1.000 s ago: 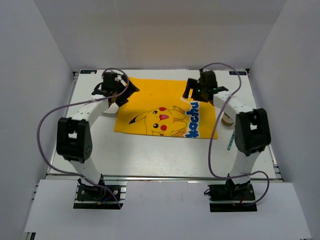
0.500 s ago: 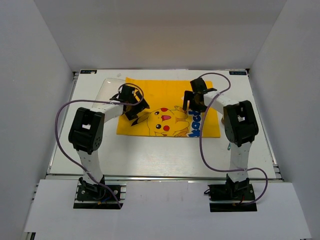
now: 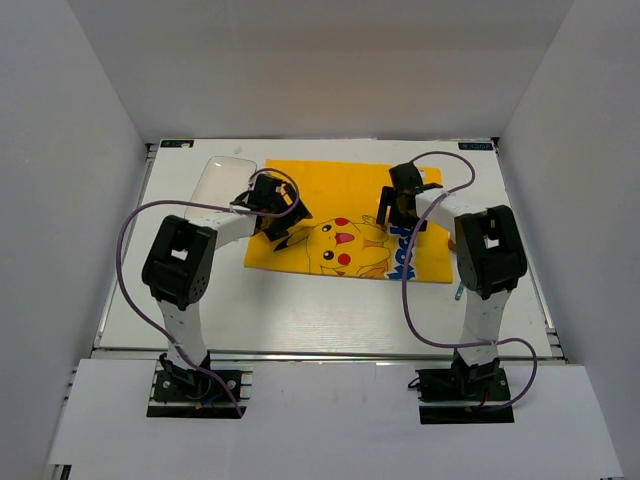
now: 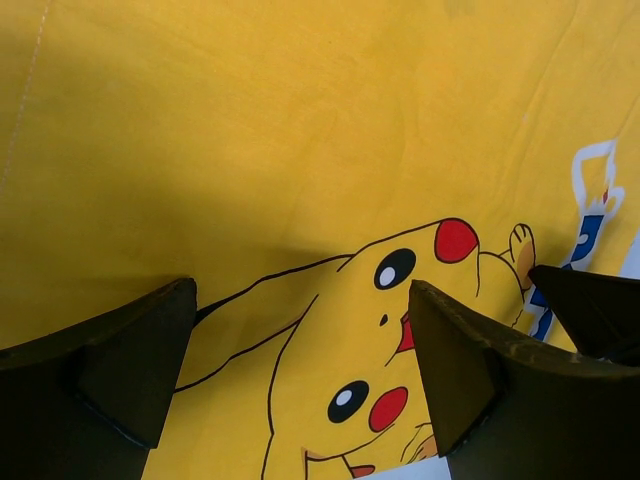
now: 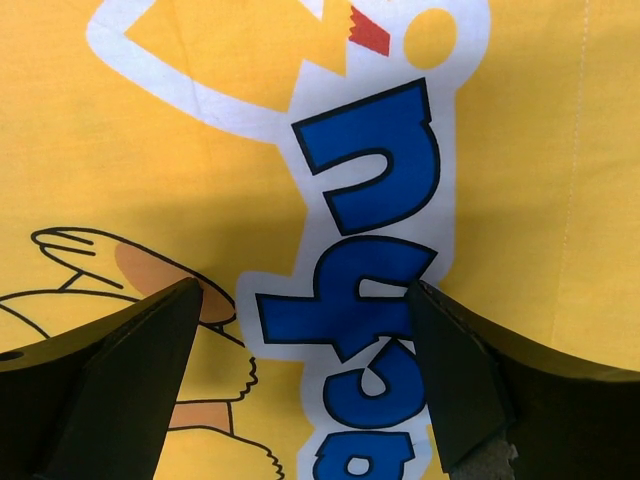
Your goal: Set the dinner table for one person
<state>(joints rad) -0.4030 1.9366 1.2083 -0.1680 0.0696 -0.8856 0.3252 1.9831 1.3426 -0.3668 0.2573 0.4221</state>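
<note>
The left jaws and right jaws are held wide — nothing gripped — over the yellow placemat on the bench

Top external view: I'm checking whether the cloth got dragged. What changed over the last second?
The yellow Pikachu-printed cloth placemat slid slightly right and nearer. The left pincer and right pincer came down and nearer over its left and right parts, both open, gripping nothing. The flat white dinner table stayed put.

left end effector, right end effector agape
</note>
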